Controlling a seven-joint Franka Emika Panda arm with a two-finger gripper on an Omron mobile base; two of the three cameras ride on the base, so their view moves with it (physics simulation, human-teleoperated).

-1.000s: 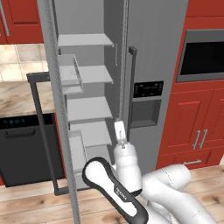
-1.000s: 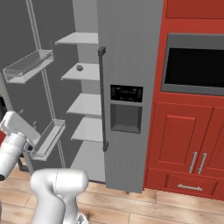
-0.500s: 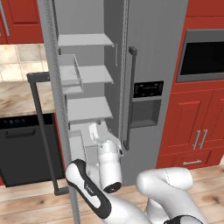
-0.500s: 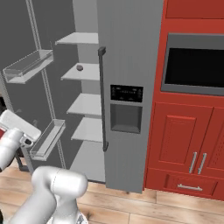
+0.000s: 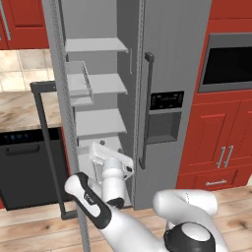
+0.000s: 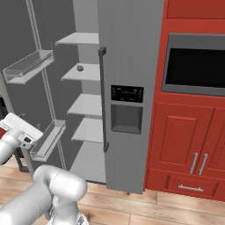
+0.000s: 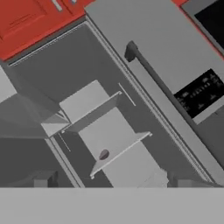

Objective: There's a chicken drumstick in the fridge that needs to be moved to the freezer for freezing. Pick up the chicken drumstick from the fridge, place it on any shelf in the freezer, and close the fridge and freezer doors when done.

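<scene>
Gripper (image 5: 112,158) at lower centre of the left base view, jaw state indiscernible, facing the open compartment. Drumstick (image 6: 80,67) lies on a shelf (image 6: 85,72), upper left of the right base view, well apart from it.

Flat, even rendered light without glare; soft shading inside the open grey compartment; hand view coarse and blurry.

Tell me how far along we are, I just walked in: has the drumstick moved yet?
Done: one door stands open. In hand: nothing; the gripper is open, facing the shelves, and the drumstick lies untouched. Left: grasp it, open the other door, shelve it, shut both.
</scene>
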